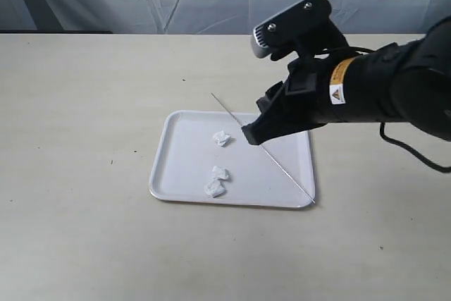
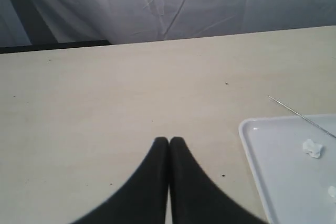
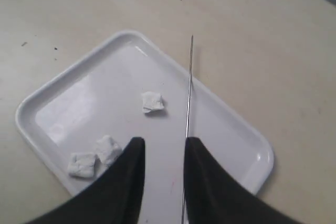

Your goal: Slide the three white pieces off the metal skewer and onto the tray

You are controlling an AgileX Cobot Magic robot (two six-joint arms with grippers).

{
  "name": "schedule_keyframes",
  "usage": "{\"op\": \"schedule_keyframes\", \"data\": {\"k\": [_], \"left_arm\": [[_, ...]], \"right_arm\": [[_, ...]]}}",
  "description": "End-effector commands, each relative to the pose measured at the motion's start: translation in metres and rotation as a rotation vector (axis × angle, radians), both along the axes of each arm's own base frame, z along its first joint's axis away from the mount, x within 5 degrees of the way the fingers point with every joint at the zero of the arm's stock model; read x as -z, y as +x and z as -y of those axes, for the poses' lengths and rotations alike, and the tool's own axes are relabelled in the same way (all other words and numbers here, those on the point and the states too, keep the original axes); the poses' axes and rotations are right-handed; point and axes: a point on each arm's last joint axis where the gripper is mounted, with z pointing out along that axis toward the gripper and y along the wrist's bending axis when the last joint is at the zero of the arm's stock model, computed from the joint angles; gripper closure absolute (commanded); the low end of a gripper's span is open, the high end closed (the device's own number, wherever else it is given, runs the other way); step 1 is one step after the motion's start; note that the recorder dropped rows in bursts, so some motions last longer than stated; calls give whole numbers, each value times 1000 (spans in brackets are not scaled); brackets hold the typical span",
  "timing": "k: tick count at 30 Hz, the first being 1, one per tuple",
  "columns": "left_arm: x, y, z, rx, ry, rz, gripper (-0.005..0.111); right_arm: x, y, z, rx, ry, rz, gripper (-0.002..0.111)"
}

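White tray [image 1: 182, 163] holds three white pieces [image 1: 221, 138], metal skewer [image 1: 285, 173] bare by right gripper's [image 3: 164, 143] parted jaws, left gripper [image 2: 168, 141] closed.

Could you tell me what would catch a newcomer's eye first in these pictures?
The big black right gripper hangs open over the white tray near the middle of the table. A thin metal skewer runs bare, diagonally across the tray. The three white pieces lie loose, off the skewer, on the tray's left half in the exterior view.
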Motion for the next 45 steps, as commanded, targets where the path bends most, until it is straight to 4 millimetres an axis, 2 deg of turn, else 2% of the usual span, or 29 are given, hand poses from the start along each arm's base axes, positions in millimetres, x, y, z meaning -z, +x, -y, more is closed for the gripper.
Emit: {"op": "schedule_keyframes", "data": {"k": [1, 5, 8, 9, 13, 15, 17, 20, 35, 38, 41, 45], "left_arm": [[4, -4, -8, -71, -3, 21, 107], [8, -10, -16, -150, -29, 7, 107], [11, -13, -15, -124, -48, 31, 107], [13, -13, -14, -122, -73, 37, 107], [23, -14, -20, -178, -42, 5, 107], [24, -14, -21, -195, -33, 6, 107], [25, -14, -21, -194, -53, -3, 107], [25, -15, -21, -194, -50, -5, 107], [24, -17, -22, -199, -55, 4, 107], [20, -25, -24, -198, -102, 32, 107], [25, -34, -24, -231, -255, -52, 107], [33, -46, -28, -266, -340, -90, 107]], "right_arm": [[-24, -6, 19, -6, 99, 160, 86], [-49, -2, 54, 135, 190, 238, 86], [-64, -4, 78, 222, 206, 288, 86], [-70, -7, 94, 267, 201, 328, 86], [-70, -23, 137, 398, 115, 392, 89], [-73, -34, 153, 469, 112, 422, 89], [-71, -43, 161, 523, 78, 368, 89], [-67, -53, 163, 585, 140, 262, 89], [-69, -55, 163, 594, 173, 267, 89], [-78, -66, 164, 597, 213, 311, 89], [-87, -78, 164, 604, 288, 341, 89], [-86, -92, 165, 604, 332, 367, 89]]}}
